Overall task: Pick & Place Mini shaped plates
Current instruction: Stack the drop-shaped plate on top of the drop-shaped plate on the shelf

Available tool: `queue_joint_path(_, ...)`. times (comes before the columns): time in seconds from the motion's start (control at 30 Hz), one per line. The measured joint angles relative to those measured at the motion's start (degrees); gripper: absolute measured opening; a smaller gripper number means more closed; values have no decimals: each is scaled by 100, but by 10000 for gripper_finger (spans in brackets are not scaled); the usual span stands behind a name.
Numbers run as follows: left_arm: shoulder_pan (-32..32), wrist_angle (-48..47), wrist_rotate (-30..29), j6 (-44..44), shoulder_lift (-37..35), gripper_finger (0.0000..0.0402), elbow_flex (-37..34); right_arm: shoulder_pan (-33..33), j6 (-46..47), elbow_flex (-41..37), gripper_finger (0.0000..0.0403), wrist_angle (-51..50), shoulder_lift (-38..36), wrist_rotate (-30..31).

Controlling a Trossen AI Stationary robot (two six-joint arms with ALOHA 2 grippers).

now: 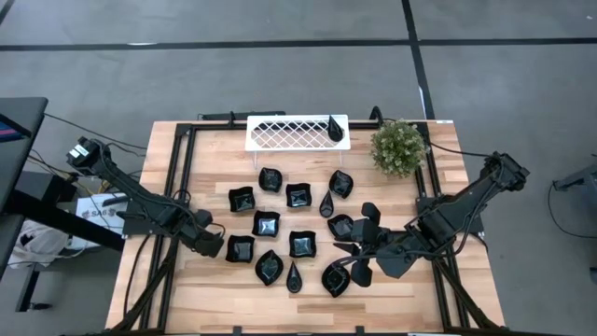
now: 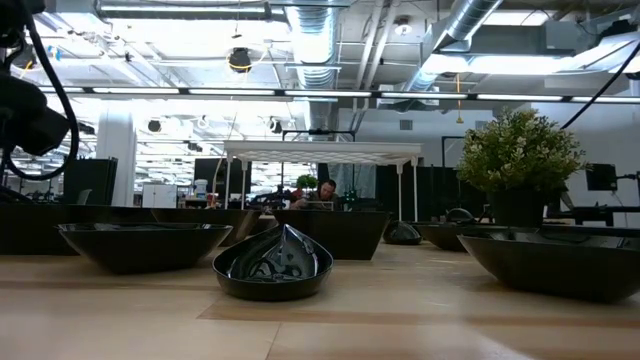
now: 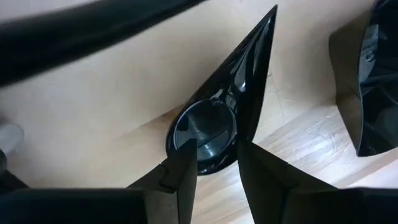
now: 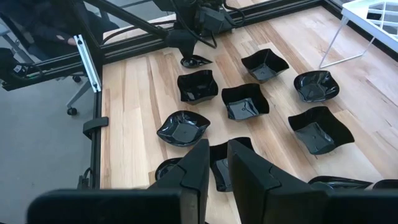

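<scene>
left fingers: two dark fingers point(image 3: 180, 177) stand open over the round end of a teardrop plate point(image 3: 217, 121), its tip pointing away from the wrist.
left gripper: left gripper point(image 1: 213, 241) sits low near the worktop's left edge, beside a square plate point(image 1: 240, 248). The teardrop lies on the wood, not yet held.
right gripper: right gripper point(image 1: 366, 252) is near the front right of the worktop, held above the plates with nothing between its fingers.
step: judging by this, the left arm is at the grasp stage, with one teardrop already in the white lattice tray point(image 1: 297, 133).
next: grip, lift clear, carry to the tray at the back edge, release without clipping neighbours; glossy rims may slip.
plates: the remaining mini shaped plates point(image 1: 300, 244) are spread over the worktop's middle and front.
surface: pale wood-plank worktop point(image 1: 187, 294) with a dark frame; potted plant point(image 1: 398, 146) at the back right corner.
room: grey floor, open ceiling with ducts point(image 2: 330, 40) and strip lights; a person far behind.
</scene>
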Motion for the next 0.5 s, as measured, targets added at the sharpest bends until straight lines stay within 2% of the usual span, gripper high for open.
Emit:
queue_joint_path(0.23, -2, -35, -328, 459, 0, 115, 0, 0, 2, 0, 54, 0, 0, 0)
queue_joint_path(0.5, -2, 12, -1124, 1096, -215, 115, 4, 0, 0, 0, 54, 0, 0, 0)
